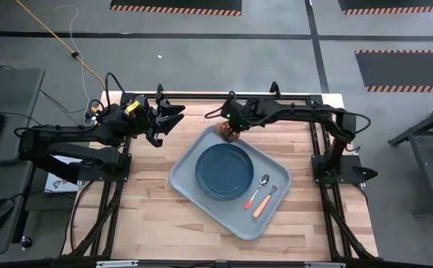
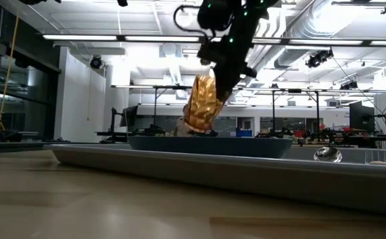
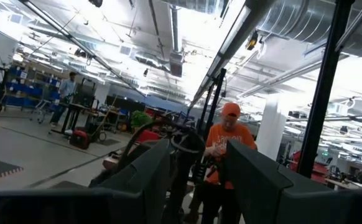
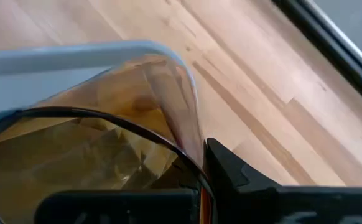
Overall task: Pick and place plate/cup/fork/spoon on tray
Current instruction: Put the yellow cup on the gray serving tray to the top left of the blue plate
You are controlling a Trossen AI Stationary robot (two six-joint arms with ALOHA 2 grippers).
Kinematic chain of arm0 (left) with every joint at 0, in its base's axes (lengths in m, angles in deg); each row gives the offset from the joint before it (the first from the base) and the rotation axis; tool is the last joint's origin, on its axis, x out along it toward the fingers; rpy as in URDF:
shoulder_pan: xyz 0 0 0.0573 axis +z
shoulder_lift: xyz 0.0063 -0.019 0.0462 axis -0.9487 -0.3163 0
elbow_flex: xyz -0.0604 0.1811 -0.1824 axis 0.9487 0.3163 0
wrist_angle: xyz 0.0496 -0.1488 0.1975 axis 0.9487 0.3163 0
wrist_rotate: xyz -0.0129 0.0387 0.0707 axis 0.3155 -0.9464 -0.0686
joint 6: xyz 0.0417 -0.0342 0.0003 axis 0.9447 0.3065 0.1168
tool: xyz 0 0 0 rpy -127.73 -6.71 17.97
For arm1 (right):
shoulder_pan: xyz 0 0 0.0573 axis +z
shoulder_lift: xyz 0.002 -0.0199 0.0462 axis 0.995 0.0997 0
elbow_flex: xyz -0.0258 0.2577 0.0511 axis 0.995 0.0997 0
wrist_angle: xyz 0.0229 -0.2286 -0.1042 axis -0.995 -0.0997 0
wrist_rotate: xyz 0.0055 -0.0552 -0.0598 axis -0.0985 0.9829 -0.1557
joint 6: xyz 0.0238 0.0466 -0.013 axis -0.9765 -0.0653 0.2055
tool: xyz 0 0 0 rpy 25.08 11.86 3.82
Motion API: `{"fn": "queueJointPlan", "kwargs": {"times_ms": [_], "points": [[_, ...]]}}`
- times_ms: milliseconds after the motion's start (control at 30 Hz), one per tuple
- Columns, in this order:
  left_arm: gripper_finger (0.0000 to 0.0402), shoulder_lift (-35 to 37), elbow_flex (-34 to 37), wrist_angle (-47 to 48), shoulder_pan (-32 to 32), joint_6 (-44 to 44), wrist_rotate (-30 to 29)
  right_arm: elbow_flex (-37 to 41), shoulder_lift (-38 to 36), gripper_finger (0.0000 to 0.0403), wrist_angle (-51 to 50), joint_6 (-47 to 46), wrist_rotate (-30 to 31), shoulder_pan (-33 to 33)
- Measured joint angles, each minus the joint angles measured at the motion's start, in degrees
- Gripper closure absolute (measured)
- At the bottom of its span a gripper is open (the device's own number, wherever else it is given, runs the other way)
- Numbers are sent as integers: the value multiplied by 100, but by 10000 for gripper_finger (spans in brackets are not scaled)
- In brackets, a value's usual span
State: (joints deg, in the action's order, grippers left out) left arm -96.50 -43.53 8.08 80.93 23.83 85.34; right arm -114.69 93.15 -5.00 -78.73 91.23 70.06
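The grey-blue tray [image 1: 189,186] lies on the wooden table. On it are the teal plate [image 1: 224,170], the red-handled spoon [image 1: 260,187] and the peach-handled fork [image 1: 269,196], side by side to the plate's right. My right gripper [image 1: 231,126] is shut on the amber cup [image 2: 201,103] over the tray's far left corner. My left gripper [image 1: 173,117] is open and empty, raised above the table's far left part, left of the tray. My right gripper holds the cup at its upper end, by the wall near the rim [image 4: 187,143]. One dark finger [image 4: 243,180] lies outside the wall; the other is inside the cup's mouth. The fingers slant down from above. The cup hangs tilted below them, just above the tray.
Bare wood lies left of and in front of the tray. The left wrist view looks into the room, where a person in orange [image 3: 227,146] stands. Black frame rails run along the table's edges [image 1: 321,149].
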Motion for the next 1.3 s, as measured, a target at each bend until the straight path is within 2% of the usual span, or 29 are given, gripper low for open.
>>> {"fn": "queueJointPlan", "kwargs": {"times_ms": [333,933,1300], "points": [[253,0,-2,4,0,2,0,0,219,403,-53,40,-42,0],[253,0,0,7,0,-4,2,0,219,403,-320,533,-618,21],[253,0,0,4,0,-2,4,-27,62,403,-248,448,-474,1]]}}
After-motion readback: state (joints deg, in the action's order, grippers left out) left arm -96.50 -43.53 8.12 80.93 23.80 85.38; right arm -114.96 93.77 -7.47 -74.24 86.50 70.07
